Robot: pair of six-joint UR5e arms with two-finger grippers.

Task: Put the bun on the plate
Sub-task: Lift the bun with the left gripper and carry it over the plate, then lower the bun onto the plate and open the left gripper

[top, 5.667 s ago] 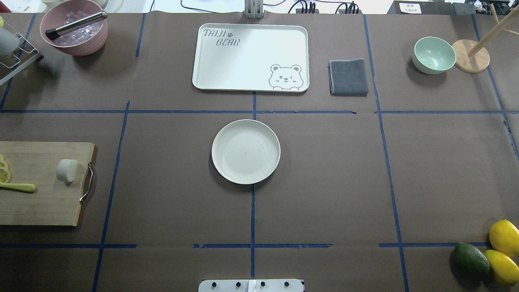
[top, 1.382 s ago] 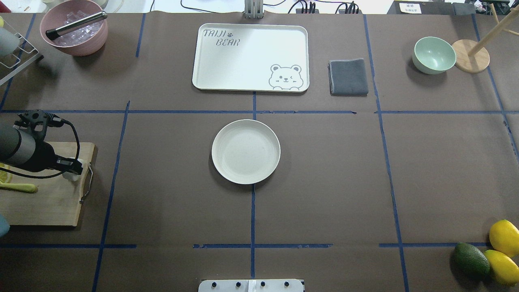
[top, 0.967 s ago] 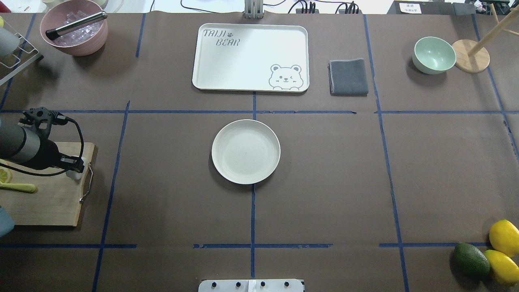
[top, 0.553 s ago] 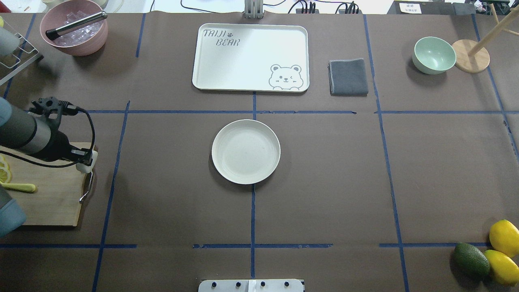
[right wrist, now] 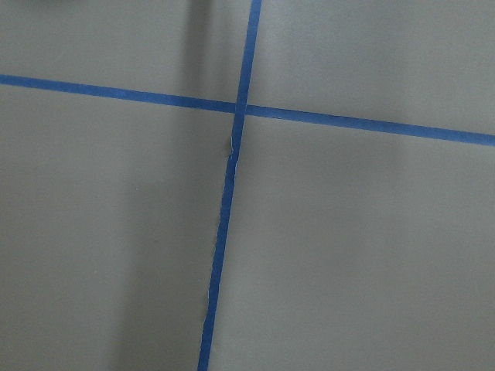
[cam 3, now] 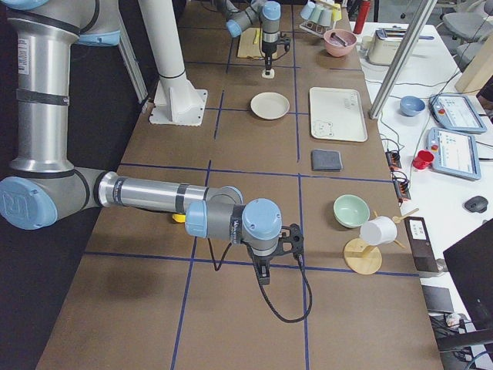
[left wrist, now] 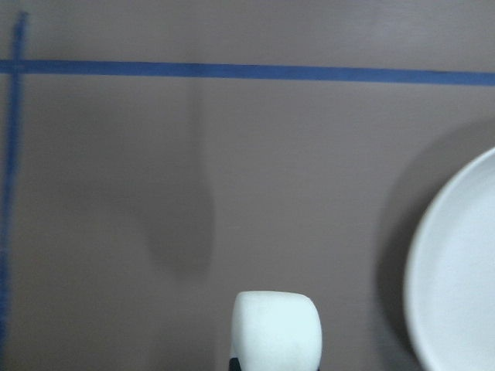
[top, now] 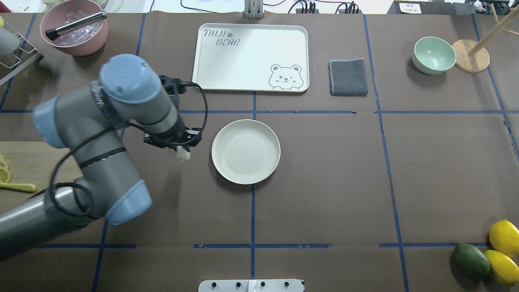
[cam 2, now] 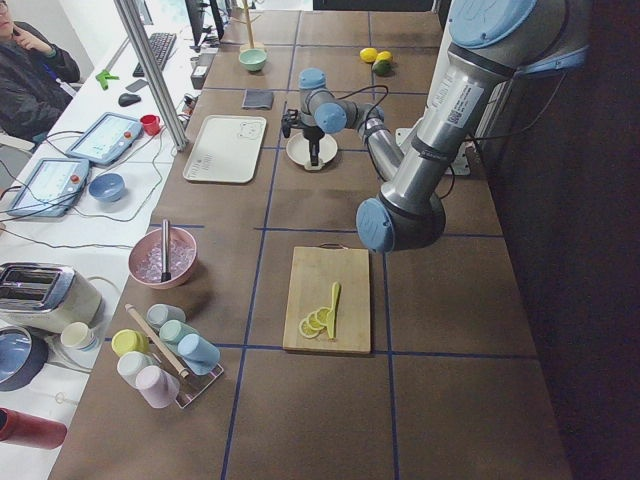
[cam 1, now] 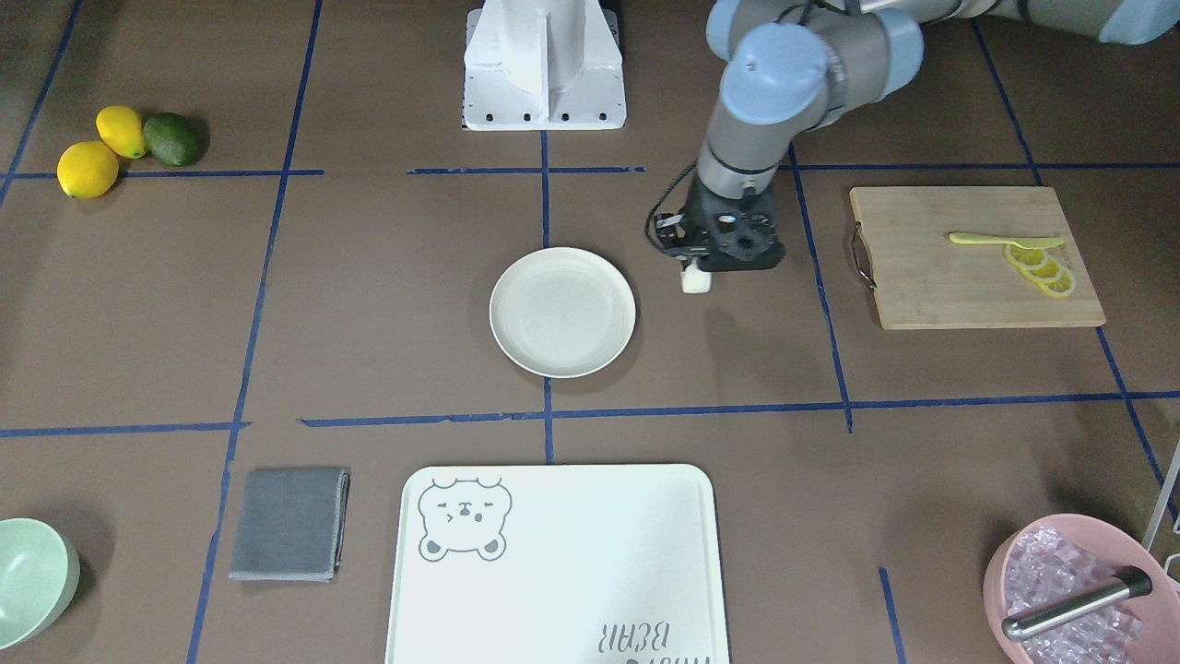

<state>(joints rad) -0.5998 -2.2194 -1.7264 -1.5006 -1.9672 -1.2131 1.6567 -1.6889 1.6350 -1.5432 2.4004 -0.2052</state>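
Observation:
The bun (top: 183,154) is a small white lump that hangs above the brown table with my left gripper (top: 183,151) shut on it. It is just left of the plate (top: 245,151) in the overhead view, apart from the rim. The front-facing view shows the bun (cam 1: 696,279) under the left gripper (cam 1: 697,270), to the right of the cream plate (cam 1: 562,312). In the left wrist view the bun (left wrist: 277,331) fills the bottom centre and the plate's rim (left wrist: 452,270) curves in at the right. My right gripper (cam 3: 264,279) shows only in the exterior right view, over bare table; whether it is open I cannot tell.
A wooden cutting board (cam 1: 931,277) with lemon slices (cam 1: 1040,267) lies behind the left arm. The white bear tray (top: 250,56), a grey cloth (top: 348,77), a green bowl (top: 434,54) and a pink bowl of ice (top: 75,28) line the far side. Lemons and an avocado (top: 472,259) sit near right.
My left arm lifted the bun off the cutting board and carried it rightwards to just beside the plate's left rim.

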